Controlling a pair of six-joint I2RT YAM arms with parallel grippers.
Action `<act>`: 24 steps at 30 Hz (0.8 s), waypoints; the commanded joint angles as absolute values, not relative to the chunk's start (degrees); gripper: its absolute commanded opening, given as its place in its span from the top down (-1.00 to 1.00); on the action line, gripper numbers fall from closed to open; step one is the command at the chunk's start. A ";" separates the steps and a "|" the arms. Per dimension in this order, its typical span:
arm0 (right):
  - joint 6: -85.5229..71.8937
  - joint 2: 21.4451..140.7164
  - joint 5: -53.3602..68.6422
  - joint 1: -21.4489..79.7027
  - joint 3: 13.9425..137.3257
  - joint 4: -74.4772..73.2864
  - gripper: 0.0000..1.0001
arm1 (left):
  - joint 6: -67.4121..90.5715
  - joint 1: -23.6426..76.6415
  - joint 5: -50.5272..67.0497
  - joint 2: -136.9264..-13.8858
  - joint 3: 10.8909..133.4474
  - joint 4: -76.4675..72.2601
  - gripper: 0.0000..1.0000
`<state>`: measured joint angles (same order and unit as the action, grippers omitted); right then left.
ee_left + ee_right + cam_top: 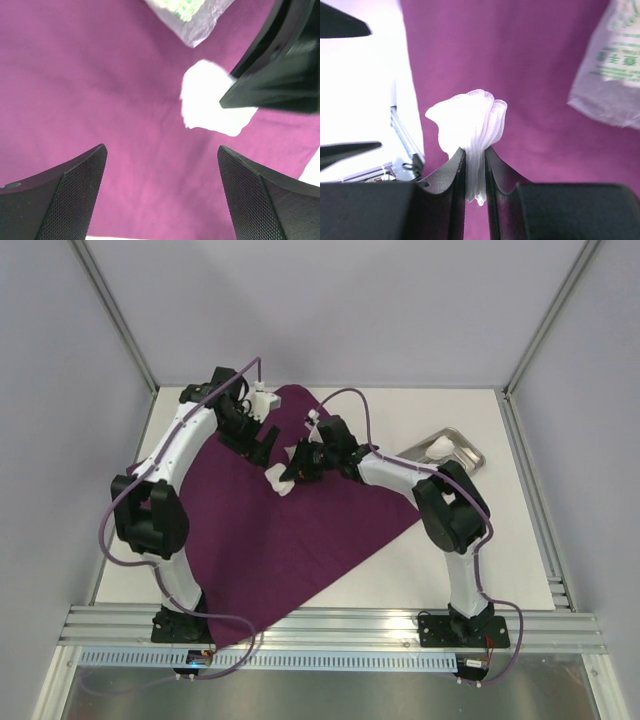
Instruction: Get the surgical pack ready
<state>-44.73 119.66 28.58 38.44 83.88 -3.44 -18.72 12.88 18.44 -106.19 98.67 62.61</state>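
Here we show an early stage of preparing the pack. The white worktop point(480, 540) carries the purple cloth point(300, 540), spread flat as one sheet with a corner toward the arms. No edge is folded over, so we judge that wrapping has not begun and the contents are still to be gathered on the sheet.

The steel tray point(478, 454) stands on bare worktop at the far right, just off the cloth. It holds something white, possibly more gauze, though we cannot tell. We find no forceps in any view.

The left end effector point(162, 155) hovers over the cloth, its jaws wide apart with nothing between them. The right end effector point(475, 152) is closed on a wad of gauze point(470, 117) near the cloth's middle; whether the wad touches the fabric we cannot say. A clear packet point(612, 75) with green print lies on the cloth near the wad.
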 commanded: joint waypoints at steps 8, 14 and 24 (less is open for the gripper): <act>-41.49 104.69 26.11 33.32 79.98 -7.03 0.99 | -17.40 8.98 9.67 -85.79 90.54 71.01 -1.00; -42.89 97.04 23.12 27.26 76.38 -8.35 0.99 | -17.66 5.71 5.98 -75.34 82.01 71.81 -1.00; -49.92 82.10 15.04 8.02 59.61 -3.97 0.99 | -16.44 5.71 3.77 -65.74 73.22 70.76 -1.00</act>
